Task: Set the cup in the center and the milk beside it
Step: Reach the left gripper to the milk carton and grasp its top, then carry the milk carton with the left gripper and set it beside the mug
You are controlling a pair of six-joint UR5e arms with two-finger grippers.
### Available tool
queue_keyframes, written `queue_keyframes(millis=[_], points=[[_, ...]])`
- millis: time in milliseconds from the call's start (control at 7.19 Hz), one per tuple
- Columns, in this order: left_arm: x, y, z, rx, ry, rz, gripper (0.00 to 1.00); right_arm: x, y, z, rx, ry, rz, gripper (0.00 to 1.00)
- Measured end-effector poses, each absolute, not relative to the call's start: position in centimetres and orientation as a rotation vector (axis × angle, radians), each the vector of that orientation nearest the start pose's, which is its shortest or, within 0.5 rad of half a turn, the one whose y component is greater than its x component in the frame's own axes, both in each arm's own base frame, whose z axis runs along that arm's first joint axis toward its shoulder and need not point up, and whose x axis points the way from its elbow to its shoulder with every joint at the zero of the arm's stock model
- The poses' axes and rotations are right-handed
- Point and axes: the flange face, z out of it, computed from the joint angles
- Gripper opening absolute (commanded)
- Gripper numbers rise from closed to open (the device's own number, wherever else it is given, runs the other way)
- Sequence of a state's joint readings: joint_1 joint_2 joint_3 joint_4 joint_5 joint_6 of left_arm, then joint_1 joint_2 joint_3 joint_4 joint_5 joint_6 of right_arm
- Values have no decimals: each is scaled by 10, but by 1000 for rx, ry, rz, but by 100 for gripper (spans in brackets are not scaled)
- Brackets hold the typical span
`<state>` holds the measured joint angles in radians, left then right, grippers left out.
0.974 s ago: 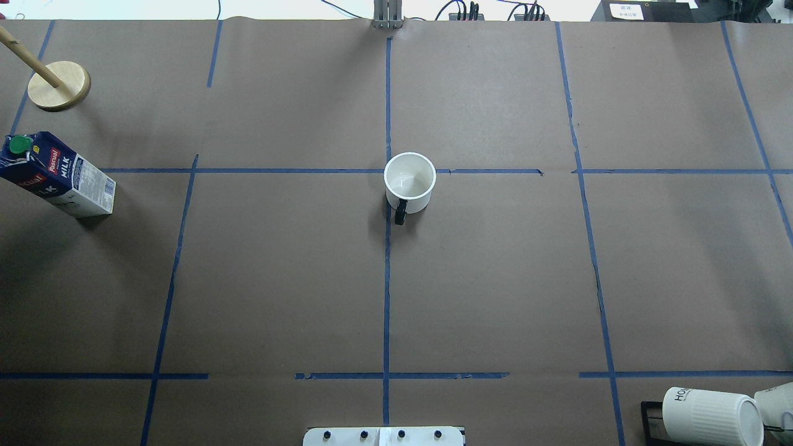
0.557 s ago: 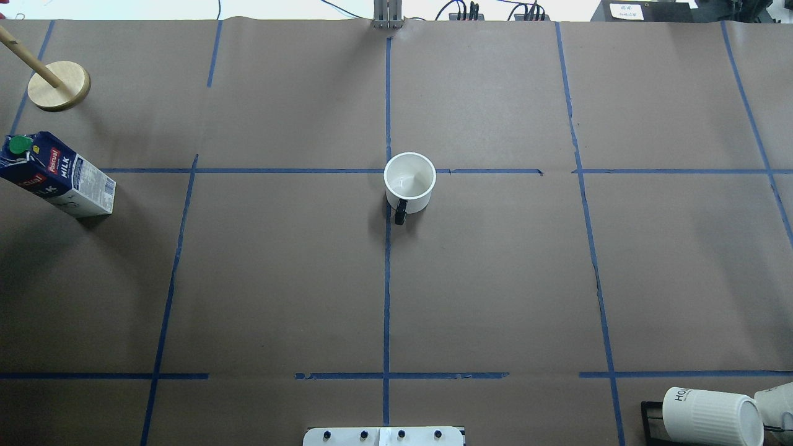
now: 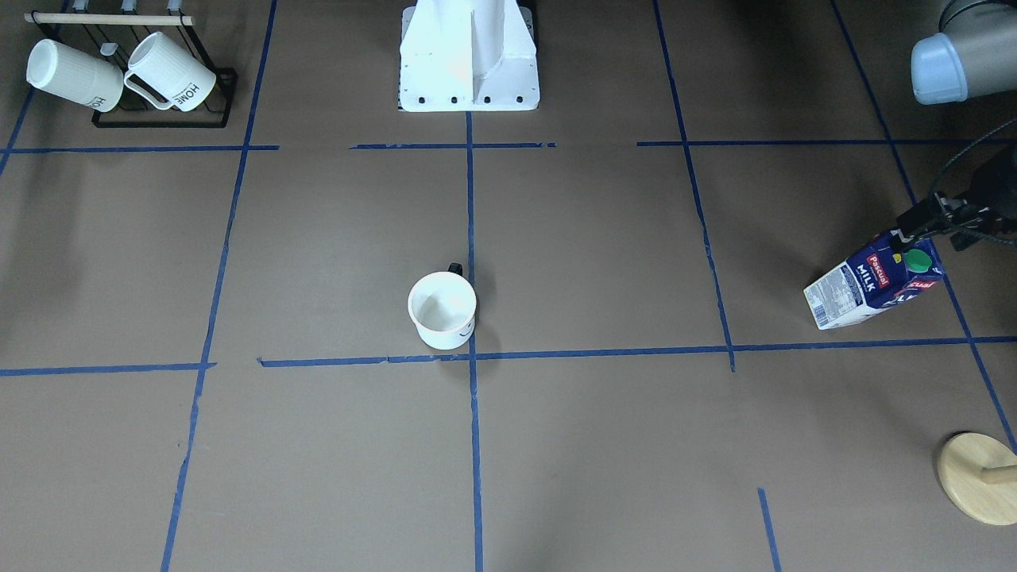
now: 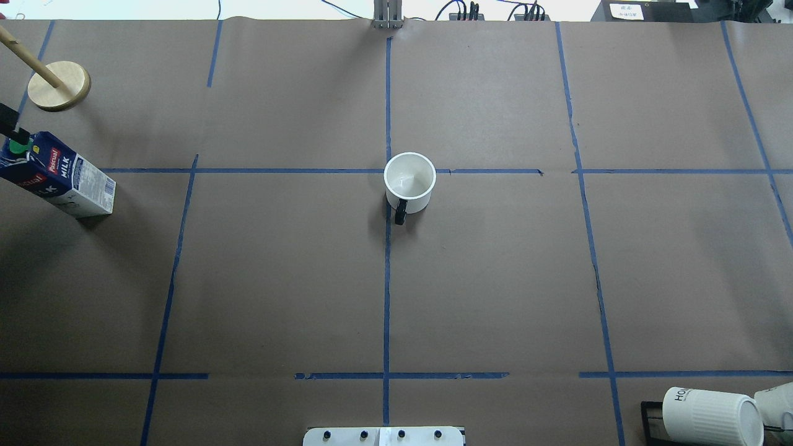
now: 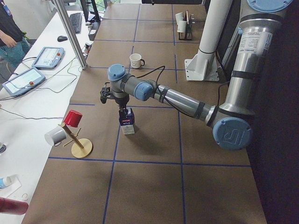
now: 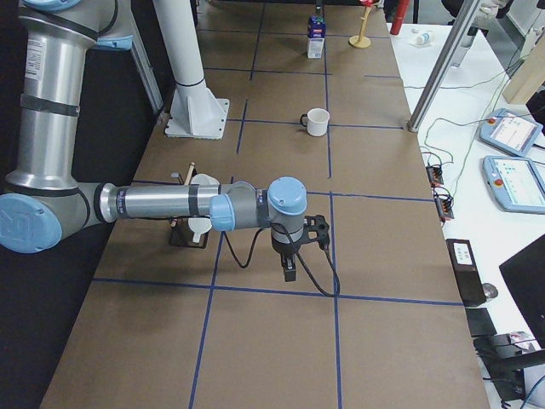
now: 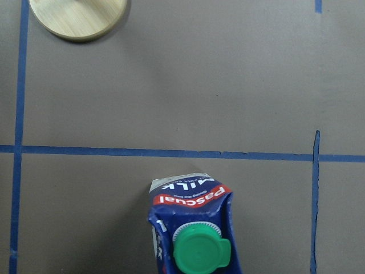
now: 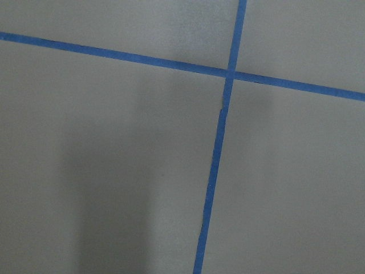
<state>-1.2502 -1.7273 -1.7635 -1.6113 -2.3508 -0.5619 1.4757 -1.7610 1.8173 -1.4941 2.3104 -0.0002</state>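
Observation:
The white cup point(image 4: 409, 183) with a black handle stands upright just right of the center crossing point(image 4: 388, 171) of blue tape; it also shows in the front view point(image 3: 442, 310). The milk carton point(image 4: 62, 178) stands far to the left, its green cap up, and shows in the front view point(image 3: 870, 282) and the left wrist view point(image 7: 191, 228). My left gripper point(image 3: 931, 235) hangs just above the carton's top and looks open and empty; one black finger point(image 4: 11, 127) shows by the cap. My right gripper point(image 6: 289, 271) hovers over bare table near the front right; it is empty, but I cannot tell whether it is open or closed.
A wooden mug-tree stand point(image 4: 59, 85) is just beyond the carton, with a red and a grey cup on its pegs point(image 5: 70, 121). Two ribbed HOME mugs hang on a black rack point(image 3: 159, 119) at the near right. The robot's white base point(image 3: 469, 79) is at the near middle edge.
A black finger of my left gripper has come into the overhead view at the left edge, above the carton's cap. The cup and carton have not moved.

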Motion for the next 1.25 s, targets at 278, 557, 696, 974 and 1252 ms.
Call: queue_keyframes(millis=[278,557,696,974,1252], points=[[127,-548,486,-1,814,-70,65,26,-424,619,89,-745,-139,100],[141,-547,490,16,783,-48,17,26,-424,620,87,-745,-140,100],[144,-548,487,25,781,-41,17,25,-424,620,87,-745,-140,100],[151,-562,460,56,797,-30,17,25,-424,620,86,-750,-140,100],[164,-590,384,66,801,-31,17,24,-423,620,84,-759,-140,100]])
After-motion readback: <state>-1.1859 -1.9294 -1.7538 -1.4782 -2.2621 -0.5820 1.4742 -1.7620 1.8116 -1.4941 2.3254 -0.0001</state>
